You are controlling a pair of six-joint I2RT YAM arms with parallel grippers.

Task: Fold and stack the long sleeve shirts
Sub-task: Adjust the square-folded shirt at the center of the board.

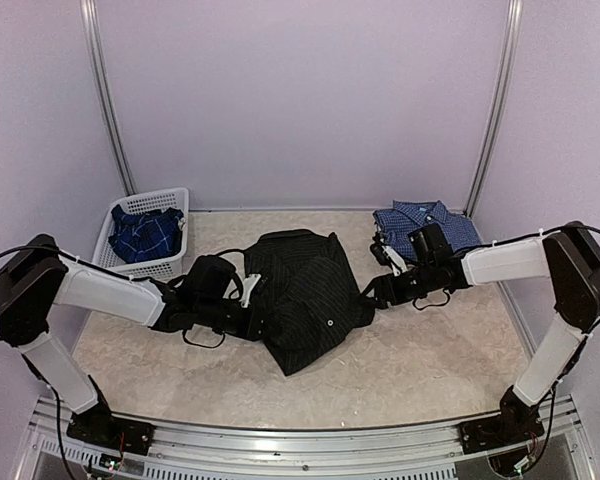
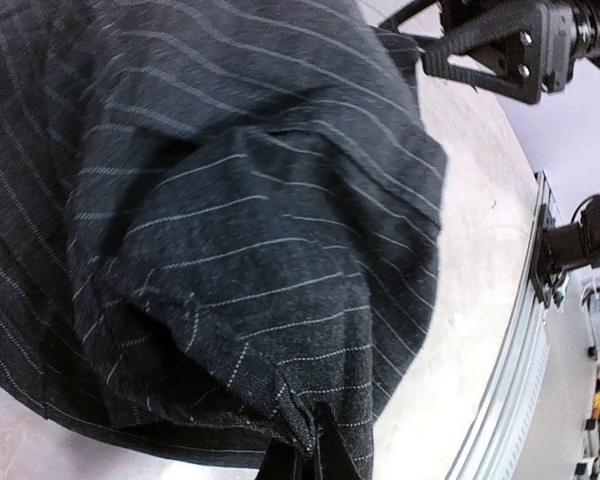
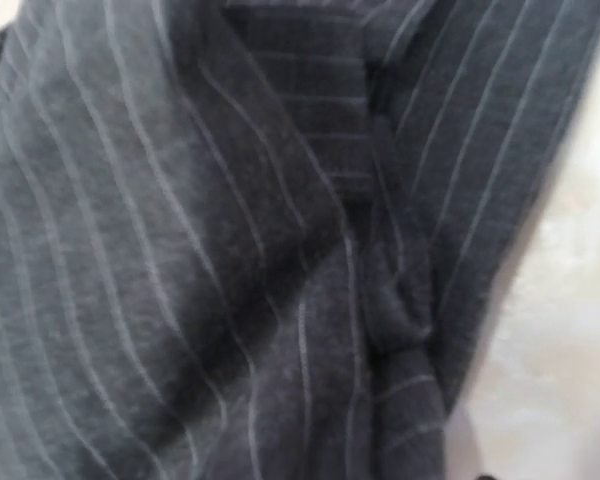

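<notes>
The black striped shirt is bunched up in the middle of the table. Its left edge is pinched by the left gripper, whose fingers are closed tight on the cloth. Its right edge is met by the right gripper. A blue checked shirt is laid folded just behind that gripper. A darker blue shirt is kept in a white basket at the far left. The right fingers are wide open.
</notes>
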